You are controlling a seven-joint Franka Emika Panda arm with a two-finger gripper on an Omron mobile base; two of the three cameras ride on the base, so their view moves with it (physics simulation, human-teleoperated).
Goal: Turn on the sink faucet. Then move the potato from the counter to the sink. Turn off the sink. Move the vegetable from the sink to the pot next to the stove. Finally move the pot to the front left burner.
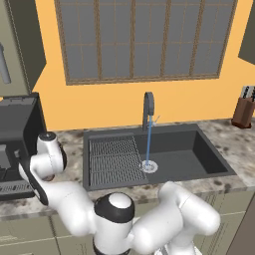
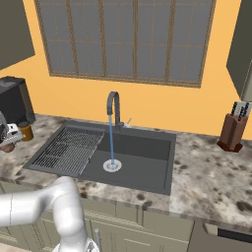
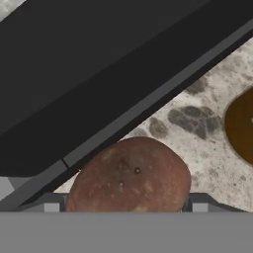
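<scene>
The brown potato [image 3: 129, 173] lies on the speckled counter, right against the foot of a dark appliance. My gripper [image 3: 126, 205] is down over it, open, with one fingertip [image 3: 49, 203] on each side of the potato and close to its skin. In the right base view the hand reaches the far left edge, with the gripper [image 2: 6, 141] low over the counter left of the sink [image 2: 142, 152]. The faucet [image 1: 148, 107] [image 2: 114, 106] is running, and a thin stream of water falls onto the drain.
The dark appliance [image 1: 17, 134] [image 2: 14, 101] stands on the counter left of the sink, with a small brown cup [image 2: 25, 132] [image 3: 242, 126] beside it. A ribbed rack [image 1: 114, 159] fills the sink's left half. A knife block [image 2: 234, 130] stands at the far right.
</scene>
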